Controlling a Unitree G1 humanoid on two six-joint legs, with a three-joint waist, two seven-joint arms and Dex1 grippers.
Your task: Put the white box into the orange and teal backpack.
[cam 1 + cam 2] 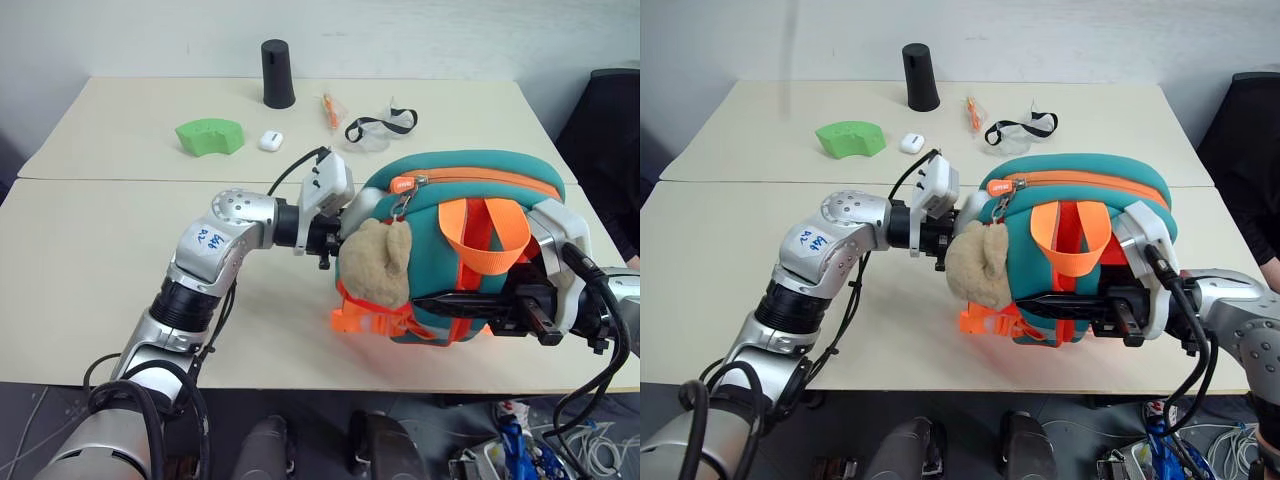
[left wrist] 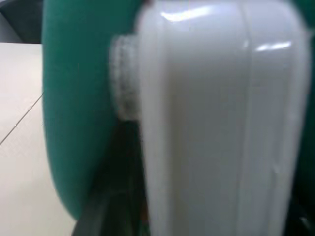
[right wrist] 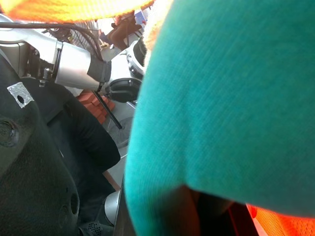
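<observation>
Backpack [image 1: 455,200] in orange and teal stands upright near the front edge of the desk [image 1: 120,250], with its orange handle loop and straps facing the camera. A tan plush toy [image 1: 372,262] hangs from the zipper pull on the side toward the robot's left. The right gripper [image 1: 480,305] is at the lower front of the backpack, its black jaws pressed together on the orange strap and fabric there. The left gripper [image 1: 335,235] reaches in from the robot's left side, and its end is behind the plush toy and the teal side of the bag, with its jaws partly open. In the left wrist view the white box [image 2: 216,123] appears very close, smooth and rounded, lying against the teal edge of the backpack; if it is already inside or only at the opening cannot be told. Farther back on the desk are a black cylinder [image 1: 277,73], a green curved object [image 1: 210,135], a small white earbud case [image 1: 270,141] and safety goggles [image 1: 382,126].
</observation>
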